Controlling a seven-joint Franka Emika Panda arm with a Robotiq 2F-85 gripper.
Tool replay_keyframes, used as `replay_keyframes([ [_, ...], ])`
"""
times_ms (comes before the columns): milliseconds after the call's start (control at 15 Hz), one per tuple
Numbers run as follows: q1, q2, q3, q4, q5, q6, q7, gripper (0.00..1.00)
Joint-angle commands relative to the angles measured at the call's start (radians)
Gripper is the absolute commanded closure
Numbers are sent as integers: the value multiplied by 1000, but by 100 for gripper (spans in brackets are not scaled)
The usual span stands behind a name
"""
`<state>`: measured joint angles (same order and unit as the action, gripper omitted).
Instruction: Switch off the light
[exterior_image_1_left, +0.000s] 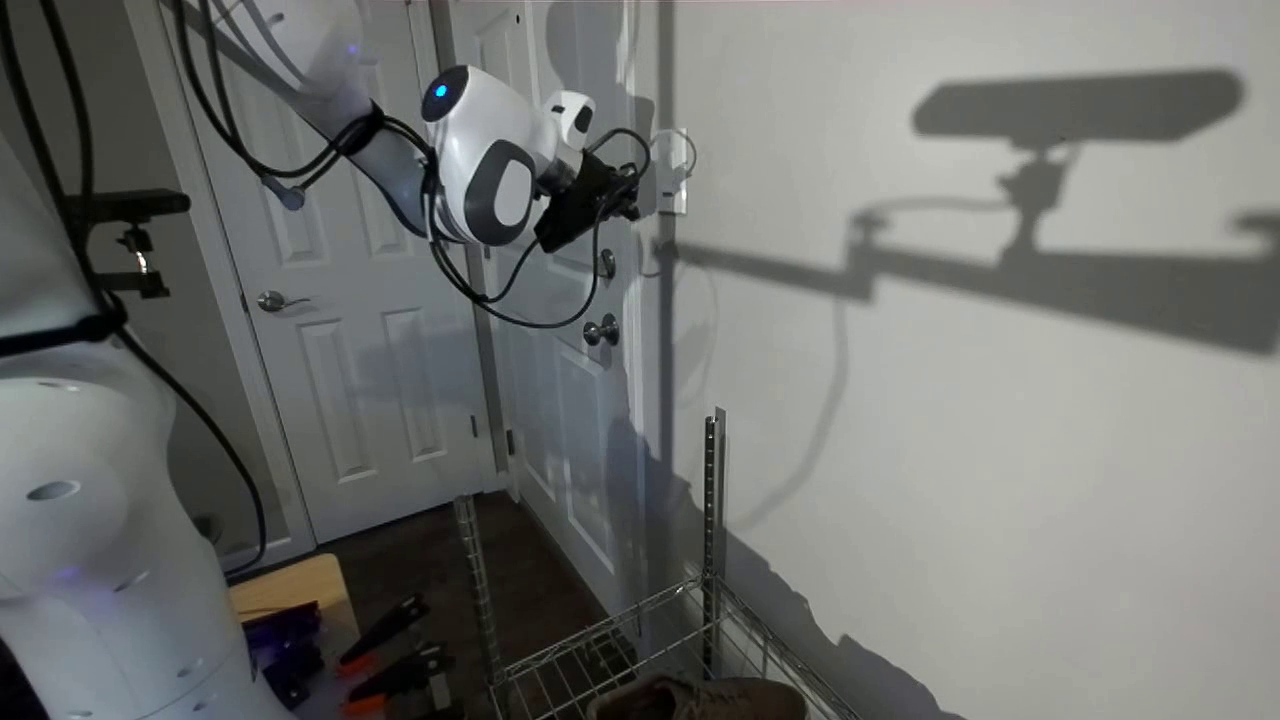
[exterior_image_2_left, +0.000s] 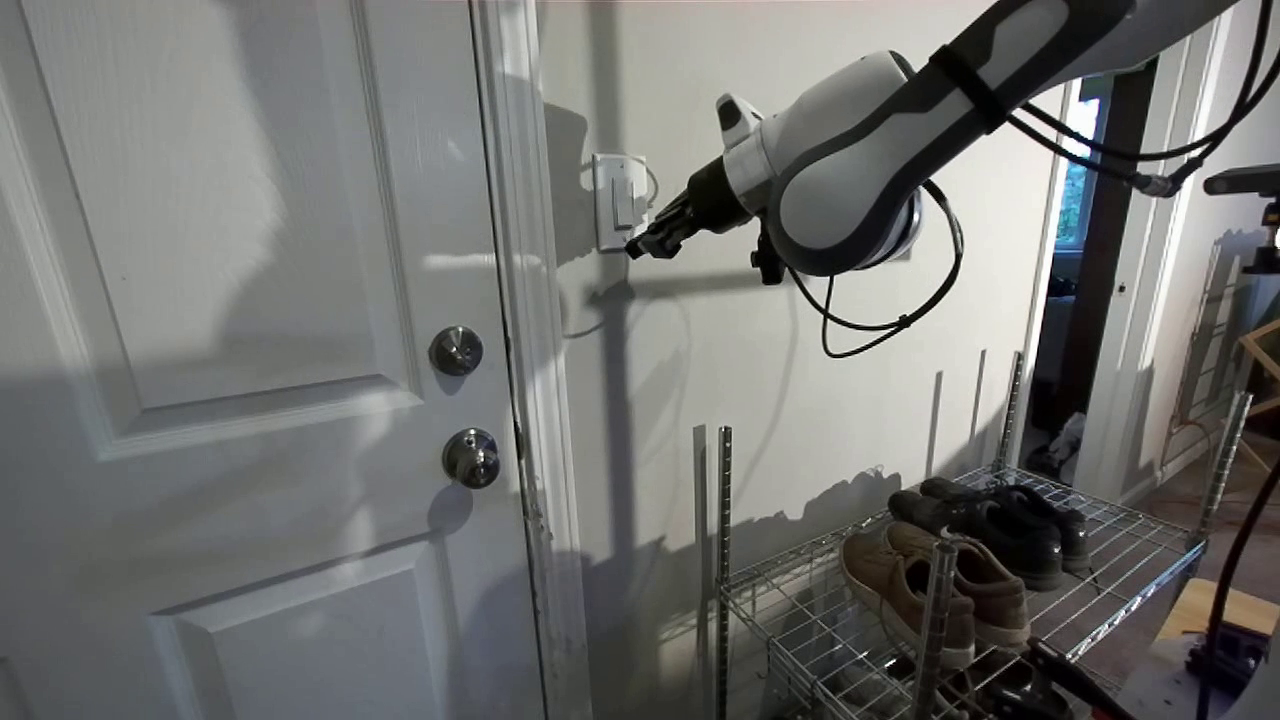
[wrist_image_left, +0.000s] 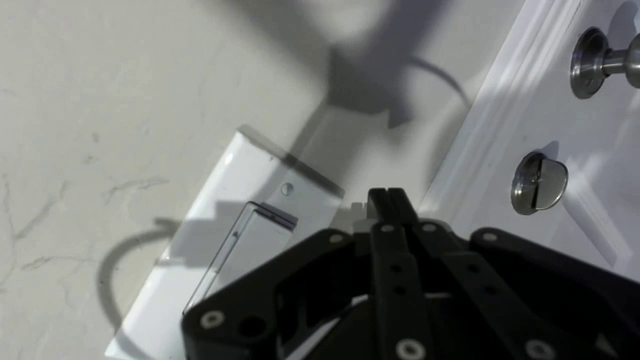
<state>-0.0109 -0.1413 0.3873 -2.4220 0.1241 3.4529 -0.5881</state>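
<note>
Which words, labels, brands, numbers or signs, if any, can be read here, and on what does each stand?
None can be read in any view.
The light switch shows no legible lettering.
Any marks on the robot arm, end effector or shoes would be too small to read.

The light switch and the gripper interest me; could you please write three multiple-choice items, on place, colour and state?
1. Where is the light switch?
A. On the floor
B. On the wall beside the door
C. On a shoe

2. What colour is it?
A. White
B. Black
C. Red

3. How does the gripper stand?
A. Wide open
B. Holding a shoe
C. Shut, holding nothing

1 B: both exterior views show it there.
2 A: it looks white in every view.
3 C: in the wrist view its fingertips meet.
</note>
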Motion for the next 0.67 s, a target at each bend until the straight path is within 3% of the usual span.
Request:
replay_keyframes([
  [0,-33,-55,39,-26,35,0,-20,96],
  [600,-226,-28,178,36,47,0,-44,96],
])
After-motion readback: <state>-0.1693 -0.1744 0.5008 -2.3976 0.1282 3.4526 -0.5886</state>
